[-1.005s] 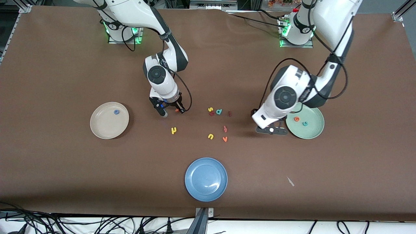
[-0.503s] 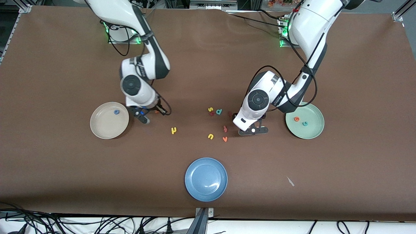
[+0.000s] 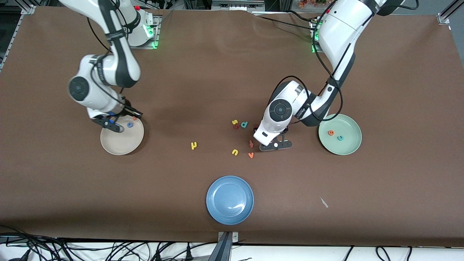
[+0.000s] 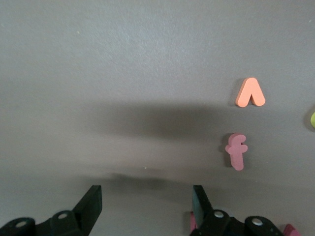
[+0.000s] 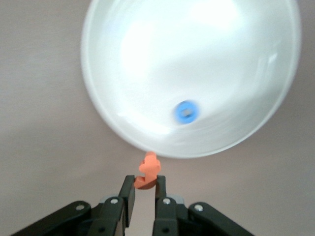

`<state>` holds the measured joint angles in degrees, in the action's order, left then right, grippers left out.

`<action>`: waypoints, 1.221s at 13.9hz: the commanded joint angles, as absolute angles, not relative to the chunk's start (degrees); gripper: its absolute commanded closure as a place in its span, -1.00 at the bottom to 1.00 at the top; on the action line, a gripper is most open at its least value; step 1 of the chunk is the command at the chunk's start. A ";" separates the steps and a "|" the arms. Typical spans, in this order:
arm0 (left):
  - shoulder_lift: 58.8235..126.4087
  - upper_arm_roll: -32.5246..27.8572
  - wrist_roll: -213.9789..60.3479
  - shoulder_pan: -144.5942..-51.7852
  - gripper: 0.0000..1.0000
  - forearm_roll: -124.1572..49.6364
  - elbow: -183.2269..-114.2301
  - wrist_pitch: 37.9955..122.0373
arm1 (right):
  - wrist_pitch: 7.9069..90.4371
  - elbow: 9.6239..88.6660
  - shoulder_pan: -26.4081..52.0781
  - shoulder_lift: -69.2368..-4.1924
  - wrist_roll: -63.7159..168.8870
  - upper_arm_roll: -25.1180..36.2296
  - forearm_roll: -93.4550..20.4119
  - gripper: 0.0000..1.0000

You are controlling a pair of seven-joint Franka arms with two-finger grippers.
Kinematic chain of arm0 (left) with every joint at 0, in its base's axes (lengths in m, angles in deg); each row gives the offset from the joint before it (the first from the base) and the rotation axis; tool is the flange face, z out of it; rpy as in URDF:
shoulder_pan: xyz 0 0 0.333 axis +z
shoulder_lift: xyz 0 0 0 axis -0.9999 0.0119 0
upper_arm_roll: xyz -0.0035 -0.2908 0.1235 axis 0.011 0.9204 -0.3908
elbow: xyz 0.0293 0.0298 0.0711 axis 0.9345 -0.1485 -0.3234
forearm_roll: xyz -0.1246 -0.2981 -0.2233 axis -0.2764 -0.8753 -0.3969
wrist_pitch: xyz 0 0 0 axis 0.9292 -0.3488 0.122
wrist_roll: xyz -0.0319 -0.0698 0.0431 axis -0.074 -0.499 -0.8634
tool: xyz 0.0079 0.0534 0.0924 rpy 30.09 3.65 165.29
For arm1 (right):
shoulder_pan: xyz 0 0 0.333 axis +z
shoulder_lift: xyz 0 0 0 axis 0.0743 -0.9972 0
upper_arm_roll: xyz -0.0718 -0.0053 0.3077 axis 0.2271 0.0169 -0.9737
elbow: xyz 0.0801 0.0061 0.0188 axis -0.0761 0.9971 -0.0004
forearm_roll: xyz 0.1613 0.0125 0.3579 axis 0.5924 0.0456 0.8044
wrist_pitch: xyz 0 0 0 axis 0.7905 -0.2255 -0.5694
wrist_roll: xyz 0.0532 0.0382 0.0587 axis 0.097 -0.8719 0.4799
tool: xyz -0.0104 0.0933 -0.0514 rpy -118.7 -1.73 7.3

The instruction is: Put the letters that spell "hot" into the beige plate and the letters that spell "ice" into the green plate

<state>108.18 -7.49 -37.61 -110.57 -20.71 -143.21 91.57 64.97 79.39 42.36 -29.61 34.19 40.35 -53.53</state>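
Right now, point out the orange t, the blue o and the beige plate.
orange t [image 5: 148, 170]: right wrist view, its stem, pinched in the right gripper.
blue o [image 5: 186, 111]: right wrist view, its ring.
beige plate [image 3: 117, 143]: front view, bare floor.

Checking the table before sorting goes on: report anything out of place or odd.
One oddity: a small pale scrap lies on the brown table, nearer the front camera than the pale green plate. It resembles no toy letter. Nothing looks spilled or damaged.
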 commanded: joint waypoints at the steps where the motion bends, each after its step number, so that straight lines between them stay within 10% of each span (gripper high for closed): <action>1: 109.89 -7.83 -32.92 -112.69 -0.63 -20.18 -141.48 92.14 | 66.26 80.73 42.50 -29.94 41.91 43.43 -52.63 0.92; 3: 109.71 -7.57 -32.38 -114.00 -0.53 -20.27 -141.74 91.70 | 66.53 78.37 41.53 -31.70 42.37 43.35 -52.63 0.59; 5: 109.80 -7.56 -32.20 -114.89 -0.29 -20.27 -142.09 91.61 | 65.39 75.29 41.70 -33.46 41.14 43.09 -52.54 -0.99; 10: 110.24 -7.65 -32.38 -115.68 -0.18 -20.10 -142.71 91.61 | 64.07 71.07 42.06 -34.34 31.24 37.39 -52.54 -1.00; 14: 110.41 -7.56 -32.99 -115.60 1.00 -20.09 -142.62 91.53 | 62.75 61.85 42.06 -40.13 23.85 29.66 -50.79 -1.00; 17: 110.24 -7.65 -33.08 -115.24 1.00 -20.09 -142.62 91.35 | 62.57 56.05 42.06 -44.35 21.63 25.35 -50.17 -1.00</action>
<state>110.26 -7.22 -32.96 -115.23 -20.71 -143.05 92.26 64.33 61.50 42.52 -40.06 22.55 27.38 -51.63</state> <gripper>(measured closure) 0.938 0.000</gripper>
